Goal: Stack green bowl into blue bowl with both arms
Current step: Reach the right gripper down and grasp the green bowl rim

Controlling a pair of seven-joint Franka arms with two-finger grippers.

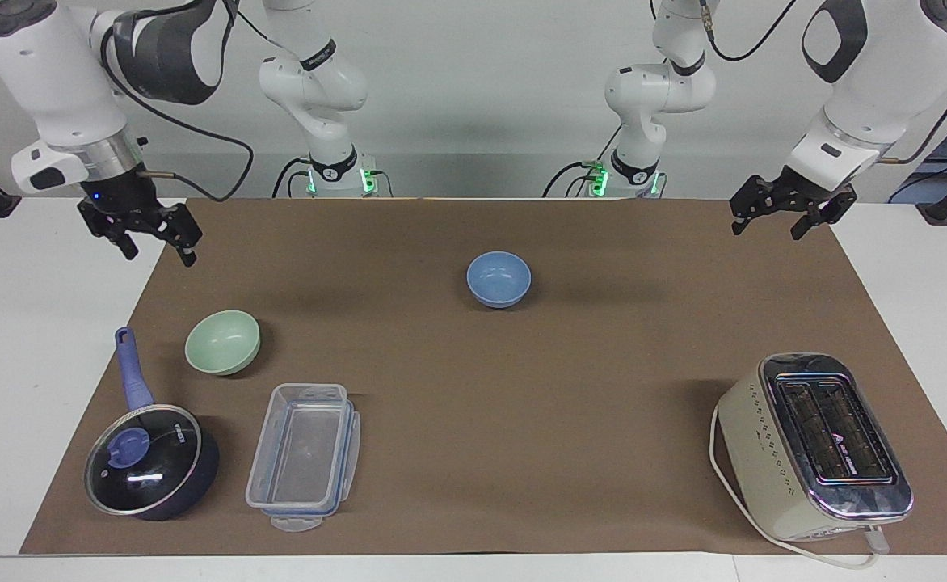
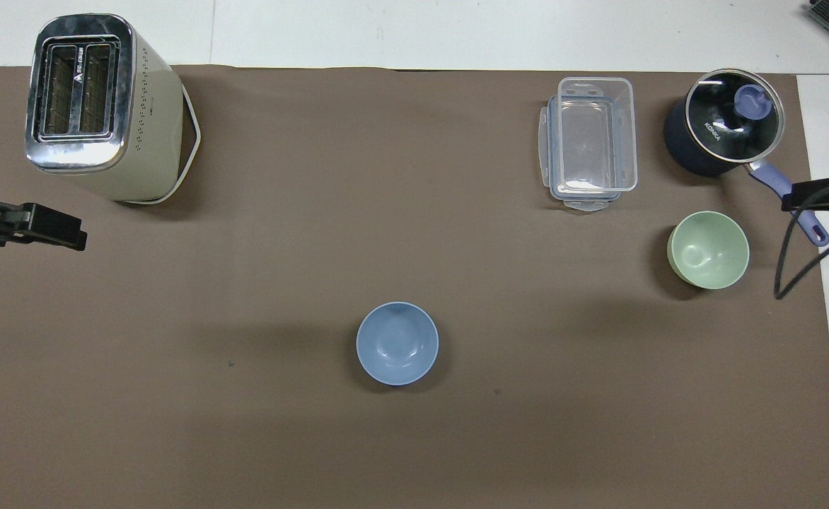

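The stacking has not begun: the green bowl [image 1: 222,343] sits on the brown mat, below and well apart from the right fingers [image 1: 155,239], which hang spread and empty over the mat's edge. The blue bowl [image 1: 498,279] rests mid-mat, well apart from the left fingers [image 1: 781,216], also spread and empty. Both bowls are small, round, plain and glossy. Next, I judge, the right fingers must descend onto the green bowl's rim.

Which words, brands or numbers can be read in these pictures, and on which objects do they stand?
"KONKA": white letters on the glass lid of the dark pot.
Logo and short text between the slots of the toaster: too small to read.
Nothing else bears readable text.
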